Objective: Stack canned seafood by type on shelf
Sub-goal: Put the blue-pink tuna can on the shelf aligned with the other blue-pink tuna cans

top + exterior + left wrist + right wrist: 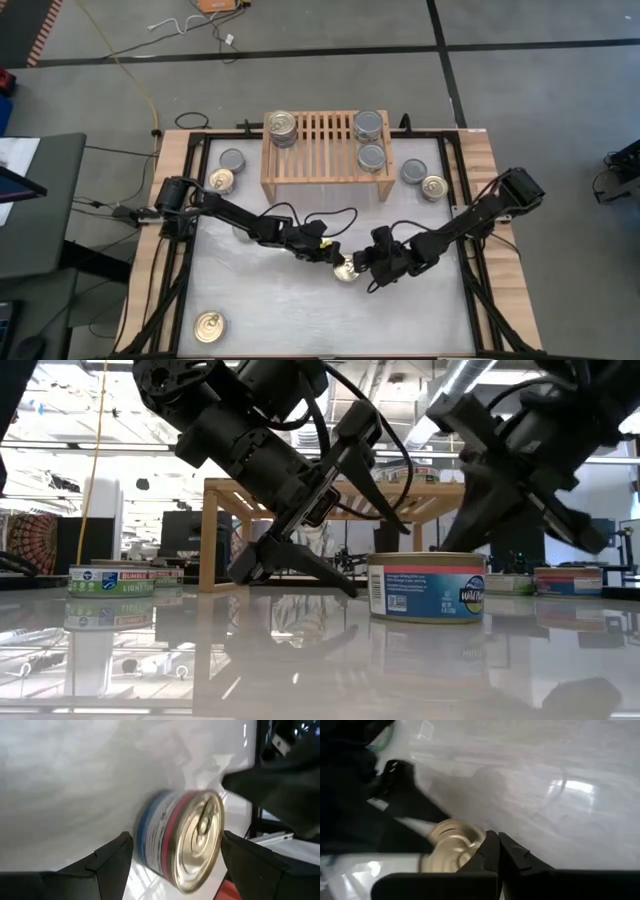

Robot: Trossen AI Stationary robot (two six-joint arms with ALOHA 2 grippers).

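A gold-topped can (347, 268) with a blue and red label stands upright on its base on the white table, between my two grippers. My left gripper (176, 836) comes at it from the table's left. It is open and rolled, with one finger low by the table and the other above the can's top, neither touching it. My right gripper (498, 840) is shut and sits close against the can's right side. The shelf (325, 155) at the back carries a stack of gold-topped cans (283, 128) on its left and silver-topped cans (370, 126) on its right. My right gripper's shut fingertips (490, 845) slant down from the table's right, right beside the gold top's rim (470, 842). Whether they touch the can I cannot tell. The can stands flat on the table (427, 587).
Loose cans (222, 181) lie left of the shelf (232, 159), right of it (413, 171) (434, 187), and one at the near left corner (208, 326). The wooden table frame (505, 250) borders the white mat.
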